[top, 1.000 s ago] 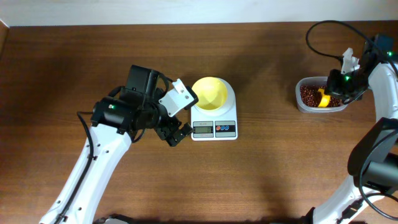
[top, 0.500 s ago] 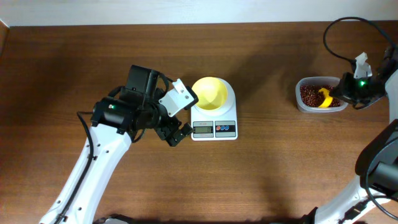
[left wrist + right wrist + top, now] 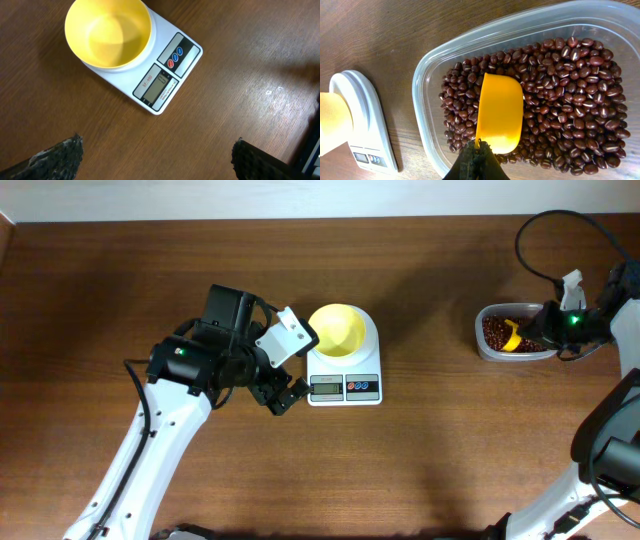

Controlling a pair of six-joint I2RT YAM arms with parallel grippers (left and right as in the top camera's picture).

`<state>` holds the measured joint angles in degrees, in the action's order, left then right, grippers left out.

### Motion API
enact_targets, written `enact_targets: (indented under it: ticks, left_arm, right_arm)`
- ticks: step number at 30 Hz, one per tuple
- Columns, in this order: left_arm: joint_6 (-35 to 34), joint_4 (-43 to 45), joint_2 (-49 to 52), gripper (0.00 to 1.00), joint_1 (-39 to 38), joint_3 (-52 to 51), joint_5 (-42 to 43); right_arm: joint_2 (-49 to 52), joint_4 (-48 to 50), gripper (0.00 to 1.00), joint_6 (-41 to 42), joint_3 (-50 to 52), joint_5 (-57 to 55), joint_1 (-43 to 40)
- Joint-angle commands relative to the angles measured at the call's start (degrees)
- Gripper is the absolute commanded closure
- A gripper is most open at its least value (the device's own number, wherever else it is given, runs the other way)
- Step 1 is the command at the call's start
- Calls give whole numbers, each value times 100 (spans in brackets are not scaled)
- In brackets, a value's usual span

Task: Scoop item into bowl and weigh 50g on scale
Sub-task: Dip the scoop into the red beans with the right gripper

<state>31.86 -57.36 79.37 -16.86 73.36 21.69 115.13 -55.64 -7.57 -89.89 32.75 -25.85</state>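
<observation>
The pale yellow bowl [image 3: 337,329] stands empty on the white scale [image 3: 345,386] at mid table; both show in the left wrist view, the bowl [image 3: 108,32] and the scale [image 3: 167,80]. My left gripper [image 3: 283,395] hangs open and empty just left of the scale, its fingertips [image 3: 60,155] wide apart over bare wood. My right gripper [image 3: 530,332] is shut on the handle of a yellow scoop [image 3: 500,112], whose cup lies tilted on the dark reddish-brown beans [image 3: 560,100] in the clear tub [image 3: 512,332]. The scoop's inside is hidden.
The tub's clear rim [image 3: 427,85] sits close to the table's right side. A black cable [image 3: 540,230] loops above the right arm. The scale and bowl also show at the left edge of the right wrist view [image 3: 365,125].
My right gripper has swung out to the right and then back left toward the tub, the scoop staying in the beans. The left arm, bowl and scale have not moved.
</observation>
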Motion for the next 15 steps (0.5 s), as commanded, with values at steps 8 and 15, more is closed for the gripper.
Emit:
enact_targets:
  ticks: [8,15]
  left_arm:
    - [-35,11,-48,1,-2,-48,103]
    - [-35,11,-48,1,-2,-48,103]
  right_arm:
    - [87,299,96,98,160,308,63]
    - [437,295,96,92,160,782,-393]
